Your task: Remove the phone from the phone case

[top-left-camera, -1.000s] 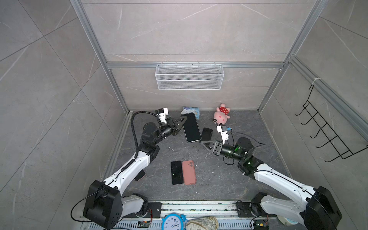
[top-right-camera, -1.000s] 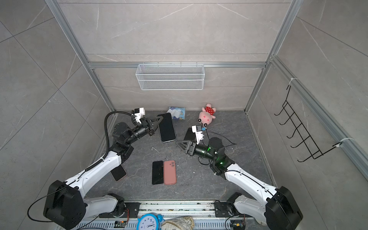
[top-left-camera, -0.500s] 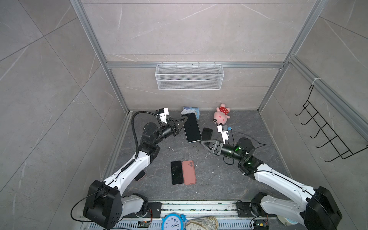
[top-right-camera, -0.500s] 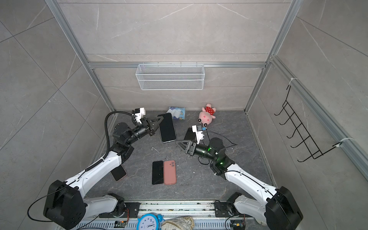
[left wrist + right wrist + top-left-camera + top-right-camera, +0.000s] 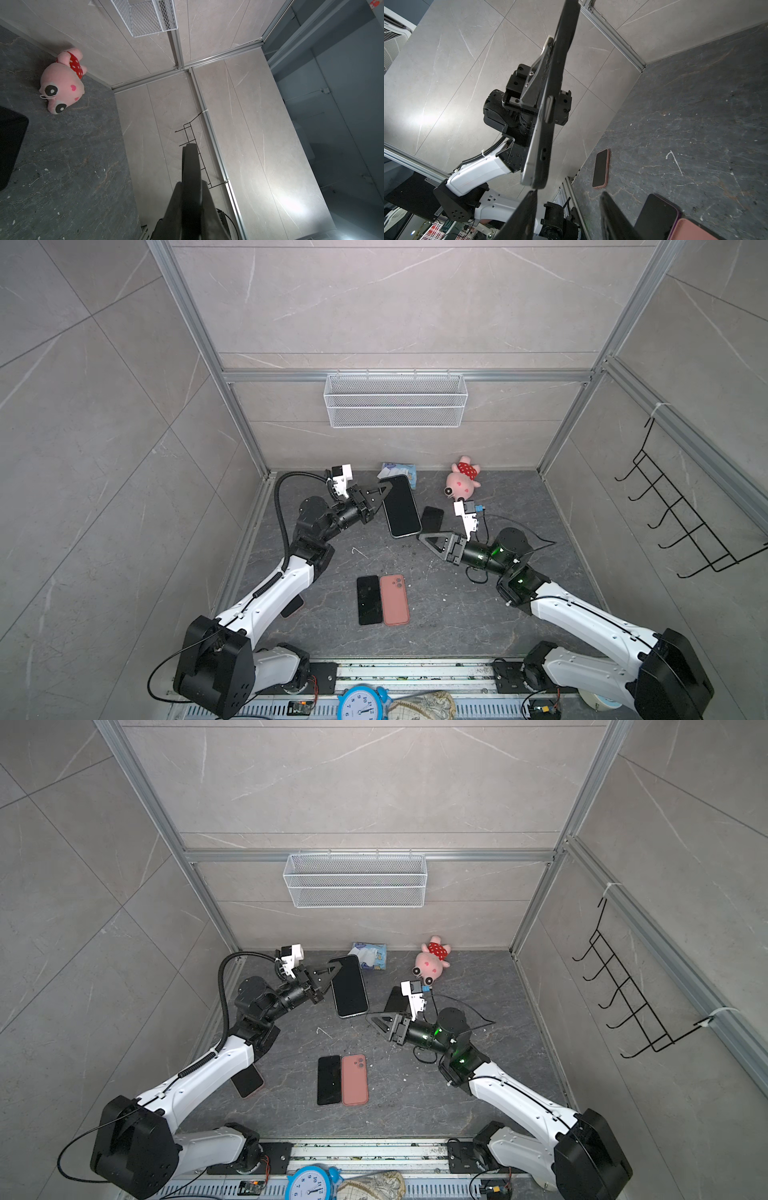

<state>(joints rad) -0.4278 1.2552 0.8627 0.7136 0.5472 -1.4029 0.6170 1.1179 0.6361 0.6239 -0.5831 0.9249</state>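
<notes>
A dark phone in its phone case [image 5: 401,506] [image 5: 349,986] hangs tilted above the floor, black face up in both top views. My left gripper [image 5: 384,494] [image 5: 190,182] is shut on its far left edge. In the right wrist view the phone [image 5: 547,124] shows edge-on, with a pale grey layer [image 5: 532,158] along one face. Which layer is the case I cannot tell. My right gripper [image 5: 423,537] [image 5: 569,199] is open just below the phone's near end, touching nothing.
A black phone [image 5: 369,599] and a pink one [image 5: 395,599] lie side by side mid-floor. A small dark phone [image 5: 432,519] lies by the right arm, another [image 5: 293,606] under the left arm. At the back are a plush pig [image 5: 463,481], a tissue pack [image 5: 399,470] and a wire basket [image 5: 395,400].
</notes>
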